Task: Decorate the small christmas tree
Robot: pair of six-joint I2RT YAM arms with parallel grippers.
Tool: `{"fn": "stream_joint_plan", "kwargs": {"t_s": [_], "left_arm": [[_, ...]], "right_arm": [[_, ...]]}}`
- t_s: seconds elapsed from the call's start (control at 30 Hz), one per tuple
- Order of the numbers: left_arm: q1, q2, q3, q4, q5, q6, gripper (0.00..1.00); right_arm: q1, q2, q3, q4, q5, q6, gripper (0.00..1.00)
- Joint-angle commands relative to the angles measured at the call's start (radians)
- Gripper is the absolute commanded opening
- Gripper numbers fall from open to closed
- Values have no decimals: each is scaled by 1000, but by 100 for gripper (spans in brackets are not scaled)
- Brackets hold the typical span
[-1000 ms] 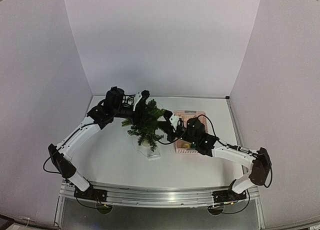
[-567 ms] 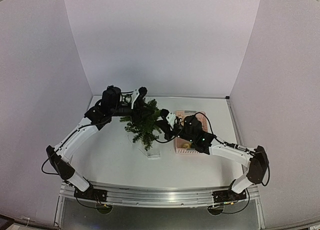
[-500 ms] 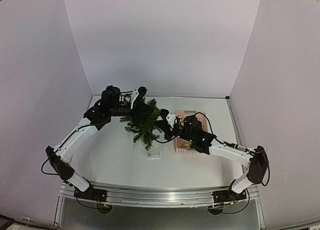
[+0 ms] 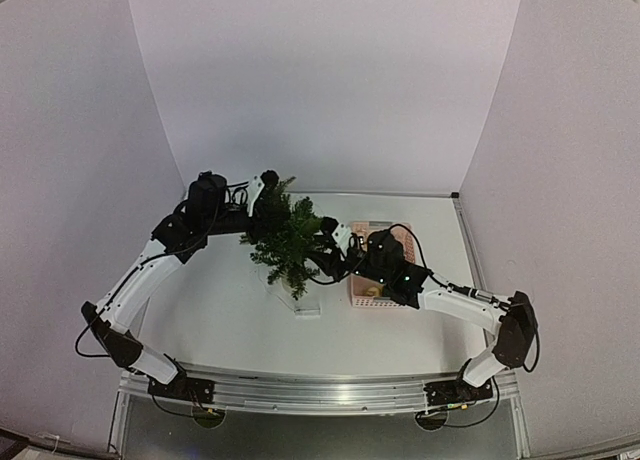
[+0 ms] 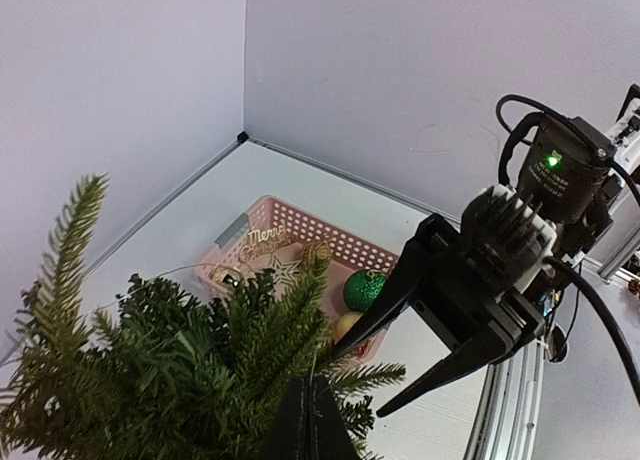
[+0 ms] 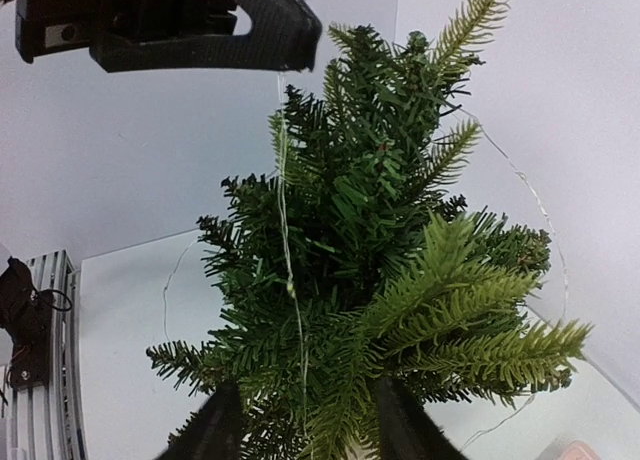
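The small christmas tree (image 4: 288,242) stands mid-table on a pale base (image 4: 302,303). My left gripper (image 4: 268,188) sits above its top, shut on a thin wire light string (image 6: 286,190) that hangs from the fingertips down the front of the tree (image 6: 370,220). In the left wrist view the left gripper (image 5: 310,382) is pressed together over the branches (image 5: 170,360). My right gripper (image 6: 307,395) is open, one finger on each side of the lower branches, holding nothing; it also shows as the right gripper (image 5: 360,383) from the left wrist.
A pink basket (image 4: 388,228) stands right of the tree, with a green ball (image 5: 363,288), gold ornaments and a gold "Merry Christmas" sign (image 5: 262,242) inside. Loose wire loops behind the tree (image 6: 540,215) and trails on the table (image 6: 168,280). White walls enclose the table.
The left gripper closed on the wire and drew back up and to the left. The right gripper opened, letting go of the wire, and stays by the tree.
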Motion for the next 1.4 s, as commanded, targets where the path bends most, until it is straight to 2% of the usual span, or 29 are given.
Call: {"fn": "stream_joint_plan", "kwargs": {"t_s": [0.0, 0.13, 0.3, 0.47, 0.97, 1.23, 1.37], "left_arm": [[24, -82, -9, -56, -58, 33, 0], [46, -108, -30, -83, -45, 27, 0], [104, -130, -87, -128, -17, -5, 0], [183, -135, -136, -87, -22, -18, 0], [269, -114, -204, -16, -86, -14, 0], [289, -88, -223, 14, -69, 1, 0], [287, -93, -231, 24, 18, 13, 0]], "right_arm": [[6, 1, 60, 0, -15, 28, 56], [6, -17, 77, -13, -29, 55, 65], [7, -33, 73, -27, -1, 64, 69], [7, -40, 71, -30, 13, 63, 69], [6, -66, 52, -32, 42, 56, 70], [7, -80, 43, -32, 47, 56, 70], [7, -89, 34, -32, 49, 58, 70]]}}
